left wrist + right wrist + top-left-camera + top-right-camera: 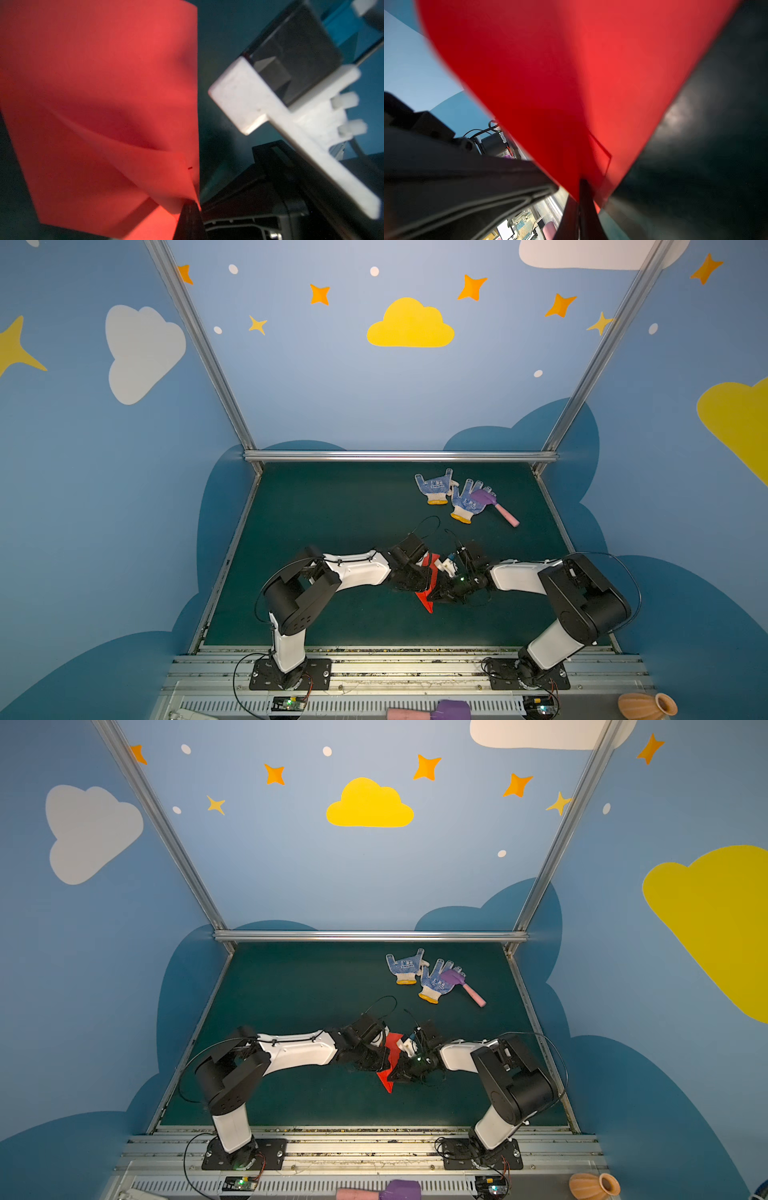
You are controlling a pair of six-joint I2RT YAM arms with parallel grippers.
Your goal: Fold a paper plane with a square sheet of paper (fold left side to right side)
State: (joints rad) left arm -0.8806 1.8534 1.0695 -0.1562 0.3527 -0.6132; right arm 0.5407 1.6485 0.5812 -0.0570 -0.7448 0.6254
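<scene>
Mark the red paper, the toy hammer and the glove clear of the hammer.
red paper (426, 601): in a top view, on its lower pointed corner.
toy hammer (483, 498): in a top view, on its purple head.
glove (434, 487): in a top view, on its blue-dotted palm.

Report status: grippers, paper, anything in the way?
Both shut on paper: left gripper, right gripper. Sheet bowed, held between them. Far back: gloves, hammer, not in the way.
</scene>
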